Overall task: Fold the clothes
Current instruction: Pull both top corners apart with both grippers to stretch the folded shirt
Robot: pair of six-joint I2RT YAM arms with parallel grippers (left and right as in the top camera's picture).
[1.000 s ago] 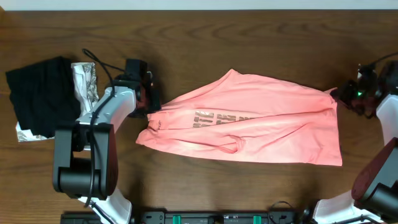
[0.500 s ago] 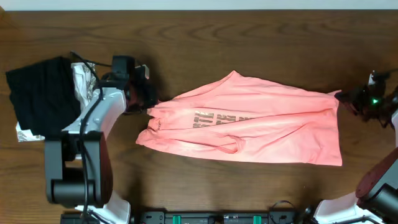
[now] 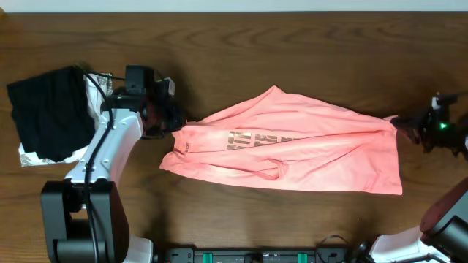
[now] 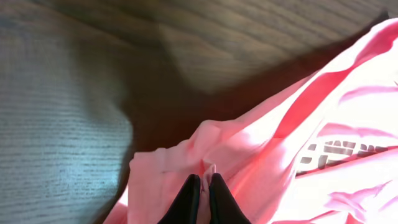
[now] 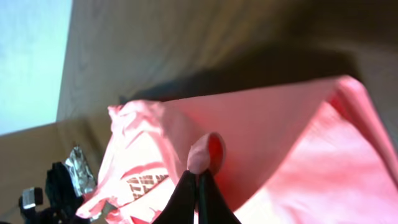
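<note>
Clearly the thin, limp T-shirt [image 3: 292, 146], spread across the middle of the table [image 3: 292, 58], will sag easily, so its opposite edges, where the left gripper [image 3: 175, 124] and the right gripper [image 3: 399, 126] each pinch fabric, seem good holds.

The left arm [image 3: 110, 150] stretches from the near edge toward the middle. The left gripper [image 3: 176, 123] is raised above the table, its jaws pressed together on a pinch of the T-shirt [image 3: 307, 150]. The right arm [image 3: 447, 130] reaches in from the right edge, and the right gripper [image 3: 400, 123] is likewise clamped on the T-shirt.
</note>
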